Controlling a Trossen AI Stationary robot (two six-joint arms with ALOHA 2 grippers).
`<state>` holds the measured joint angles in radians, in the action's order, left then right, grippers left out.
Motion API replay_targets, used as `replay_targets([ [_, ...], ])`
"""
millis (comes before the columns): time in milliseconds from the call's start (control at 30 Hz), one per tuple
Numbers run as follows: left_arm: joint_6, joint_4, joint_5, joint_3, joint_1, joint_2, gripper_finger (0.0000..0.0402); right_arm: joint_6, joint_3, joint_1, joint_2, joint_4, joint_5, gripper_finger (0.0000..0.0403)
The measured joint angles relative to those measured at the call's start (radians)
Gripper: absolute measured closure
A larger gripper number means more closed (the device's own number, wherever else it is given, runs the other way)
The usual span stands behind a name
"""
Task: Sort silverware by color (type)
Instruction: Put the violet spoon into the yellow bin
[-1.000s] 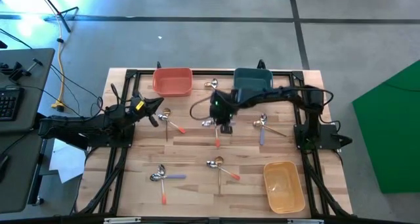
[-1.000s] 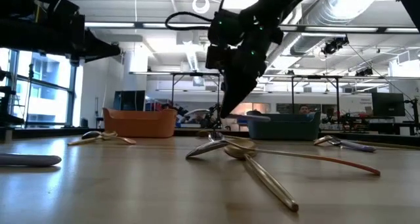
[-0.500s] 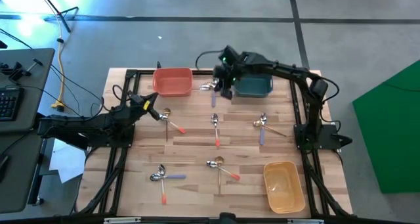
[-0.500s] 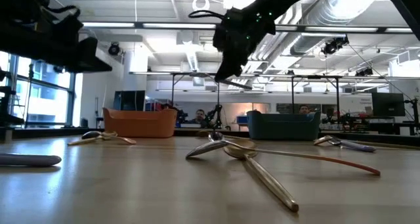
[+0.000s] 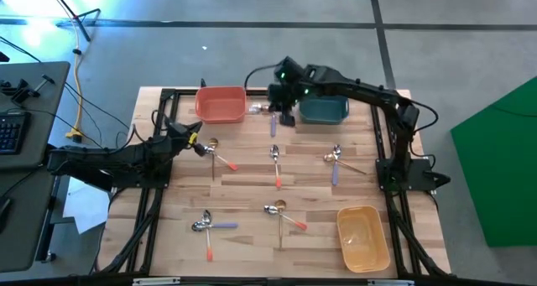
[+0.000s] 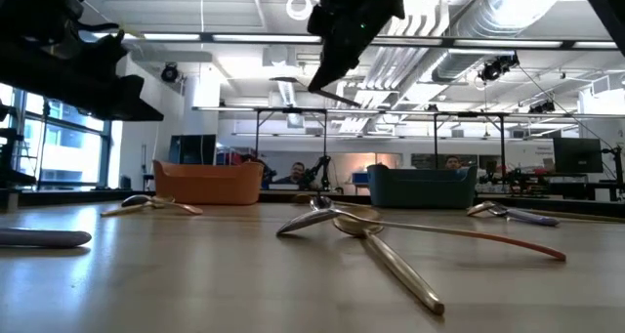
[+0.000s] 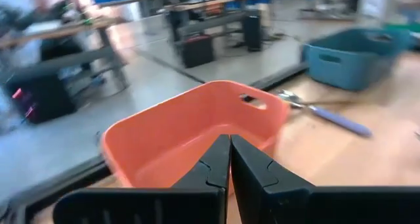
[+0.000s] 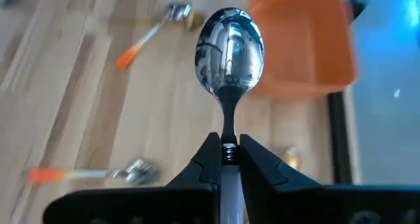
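Right gripper (image 8: 223, 159), raised between the coral bowl (image 5: 221, 104) and teal bowl (image 5: 324, 108), clenches a purple-handled spoon (image 8: 230, 53) by its neck. Left gripper (image 7: 230, 159), fingers pressed together and empty, hovers near the coral bowl's front-left corner.

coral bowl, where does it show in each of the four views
High view: coral plastic bowl at the table's far edge, left of centre.
Low view: at the far side, left of centre.
Left wrist view: straight beyond the shut left gripper, filling the middle.
Right wrist view: behind the held spoon's bowl.
Shared landmark in all but the right wrist view: the teal bowl beside it.
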<state>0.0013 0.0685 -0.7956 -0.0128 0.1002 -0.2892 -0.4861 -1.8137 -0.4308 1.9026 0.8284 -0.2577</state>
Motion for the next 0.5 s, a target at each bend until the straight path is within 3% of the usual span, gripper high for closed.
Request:
replay_targets([
  [167,-0.004,0.065,0.099,0.0,-0.002,-0.002,0.0397,0.22,0.0,0.096,-0.056,0.183,0.043,0.0386],
  [300,-0.023,0.06,0.103,0.0,-0.004,-0.002,0.0397,0.439,0.0,0.219,-0.144,0.3,0.079,0.0386],
  [500,-0.067,0.026,0.103,0.0,-0.004,-0.002,0.0397,0.843,0.029,0.495,-0.27,0.406,0.232,0.0386],
])
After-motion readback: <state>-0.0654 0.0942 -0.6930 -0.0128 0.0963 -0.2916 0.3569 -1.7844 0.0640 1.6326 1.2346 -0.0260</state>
